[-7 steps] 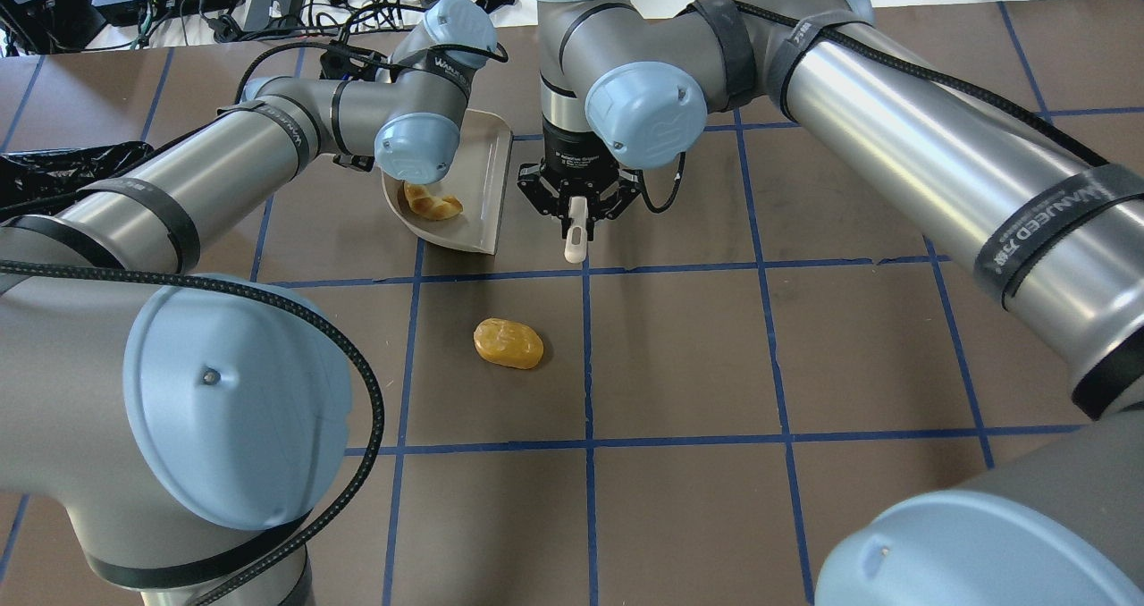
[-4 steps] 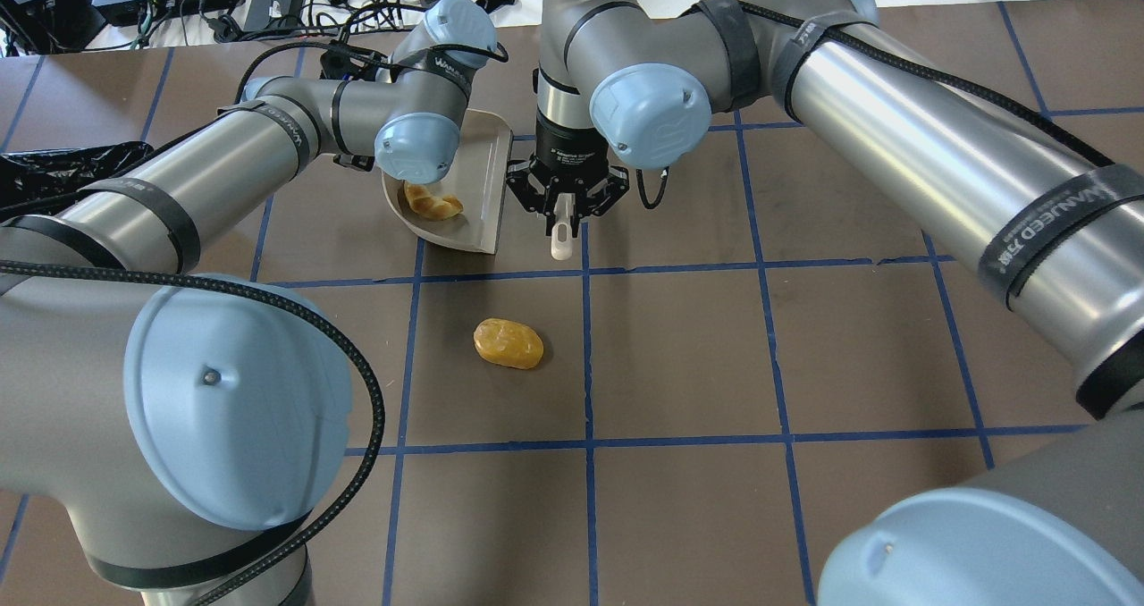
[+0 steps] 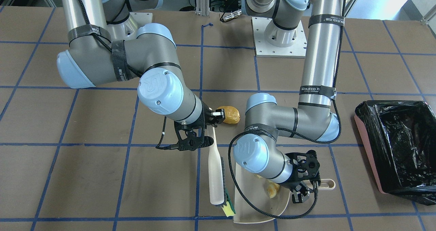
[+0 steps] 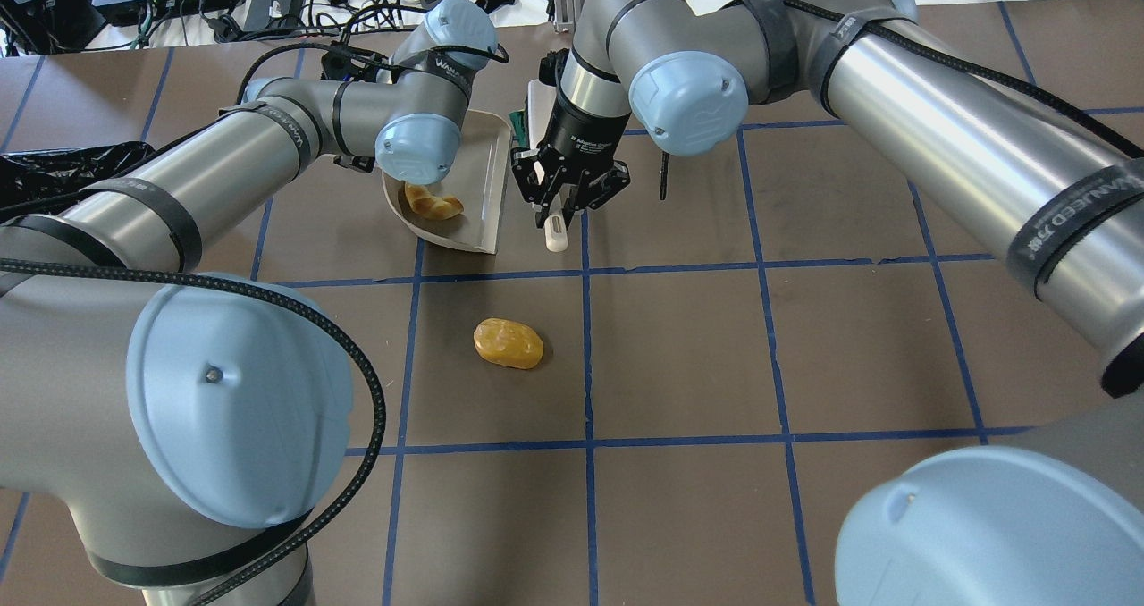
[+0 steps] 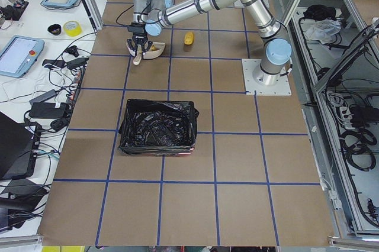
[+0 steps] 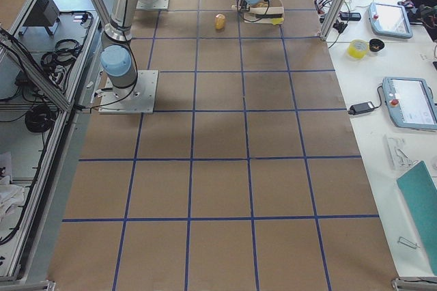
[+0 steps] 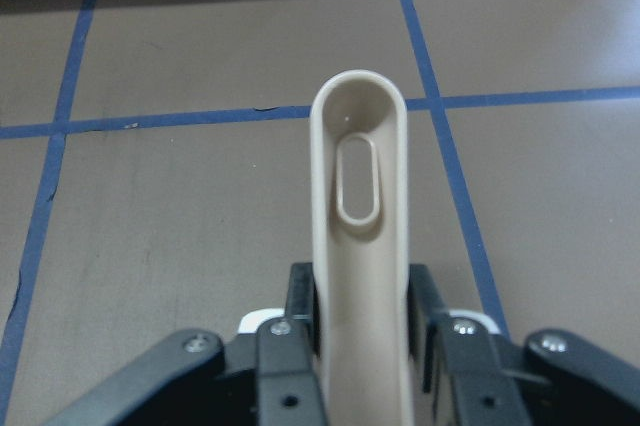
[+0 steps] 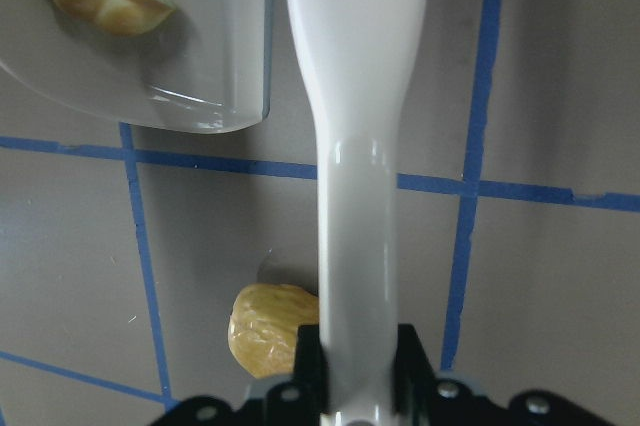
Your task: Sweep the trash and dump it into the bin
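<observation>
1. Clamped in left gripper: handle of dustpan, peel inside.
2. Clamped in right gripper: brush, sponge beside its head.
3. On tabletop, apart from dustpan: lump.
4. Well left: bin.

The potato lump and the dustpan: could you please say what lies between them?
Only bare table and one blue tape line, shown in the overhead view.

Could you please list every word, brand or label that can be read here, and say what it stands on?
"WANJEED", then characters too small to read: left arm's black strap.
"WANJEED": right arm's black strap.
"UR" logo: right arm's blue joint cap.
"Adaptive Gripper": label on the right gripper; its smaller print is blurred.
Everything else is too small to read.
</observation>
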